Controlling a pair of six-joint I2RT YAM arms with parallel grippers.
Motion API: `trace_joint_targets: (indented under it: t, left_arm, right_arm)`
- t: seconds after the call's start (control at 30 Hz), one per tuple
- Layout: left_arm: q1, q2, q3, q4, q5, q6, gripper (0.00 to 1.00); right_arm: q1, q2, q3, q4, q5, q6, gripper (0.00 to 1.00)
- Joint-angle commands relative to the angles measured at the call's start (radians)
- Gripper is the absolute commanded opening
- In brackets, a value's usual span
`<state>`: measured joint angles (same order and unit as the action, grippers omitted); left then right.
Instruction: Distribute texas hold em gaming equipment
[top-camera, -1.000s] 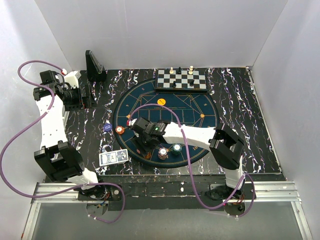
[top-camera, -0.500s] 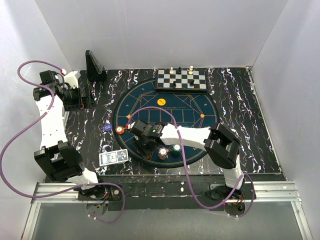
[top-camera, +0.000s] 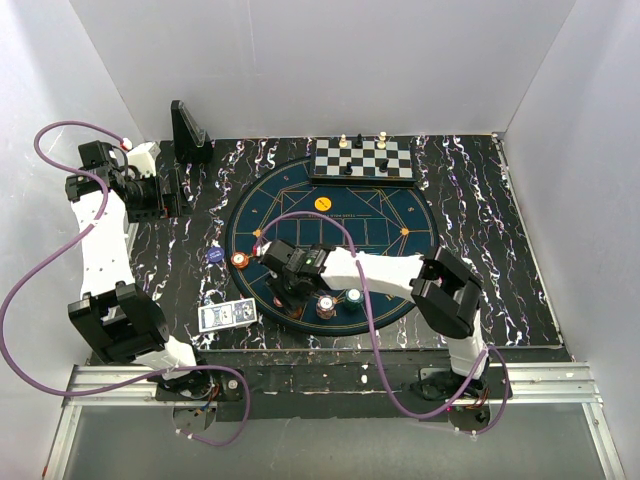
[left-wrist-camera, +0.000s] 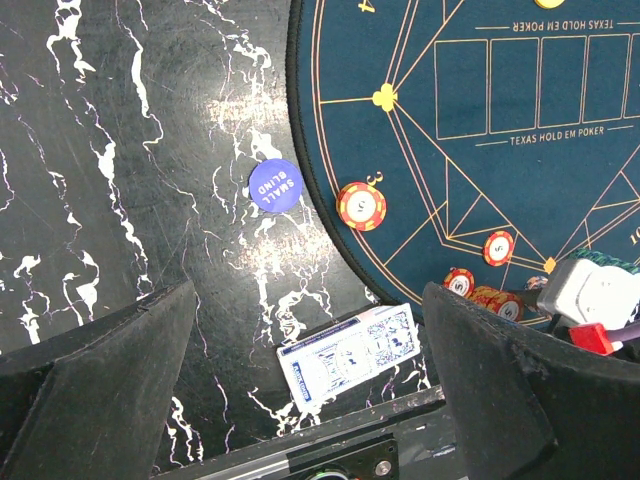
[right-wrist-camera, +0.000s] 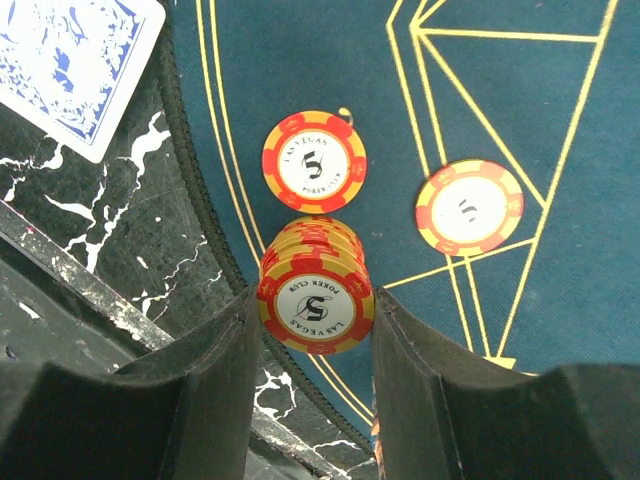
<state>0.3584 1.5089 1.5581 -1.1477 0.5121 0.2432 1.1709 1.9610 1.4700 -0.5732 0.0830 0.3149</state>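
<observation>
Far left of the overhead view, my left gripper (top-camera: 150, 195) hangs parked above the bare marble tabletop (top-camera: 500, 260), fingers spread, nothing between them. Below it lie the blue small-blind button (left-wrist-camera: 274, 185) and, at lower left, the blue-backed card deck (top-camera: 227, 315). On the mat's rim sits one red-and-yellow chip (left-wrist-camera: 361, 205). Moving right, my right gripper (right-wrist-camera: 315, 310) has barely moved over the last second, staying at the lower-left edge of the round Texas Hold'em mat (top-camera: 400, 205), and now pinches a short stack of red-and-yellow 5 chips (right-wrist-camera: 316, 300). Two loose 5 chips (right-wrist-camera: 314, 161) lie flat just beyond. Further right stand the pink-white chip stack (top-camera: 326, 305) and teal chip (top-camera: 354, 296). I judge this player's position is being stocked; other seats remain unserved.
</observation>
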Motion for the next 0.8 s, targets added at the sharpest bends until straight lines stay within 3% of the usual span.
trace_joint_targets:
  t: [0.0, 0.3, 0.57, 0.77]
  left_arm:
    - [0.008, -0.044, 0.003, 0.002, 0.005, 0.01, 0.98]
    - [0.008, -0.035, 0.005, -0.006, 0.02, 0.018, 0.98]
    - [0.008, -0.016, 0.003, -0.015, 0.042, 0.033, 1.0]
    - [0.008, 0.005, 0.016, -0.023, 0.052, 0.048, 1.0]
  right_arm:
    - [-0.037, -0.112, 0.032, 0.016, 0.075, 0.01, 0.09]
    - [-0.272, -0.134, 0.059, 0.053, 0.081, 0.012, 0.04]
    - [-0.485, 0.042, 0.18, 0.072, 0.116, 0.013, 0.03]
    - [-0.557, 0.188, 0.348, 0.045, 0.127, 0.015, 0.03]
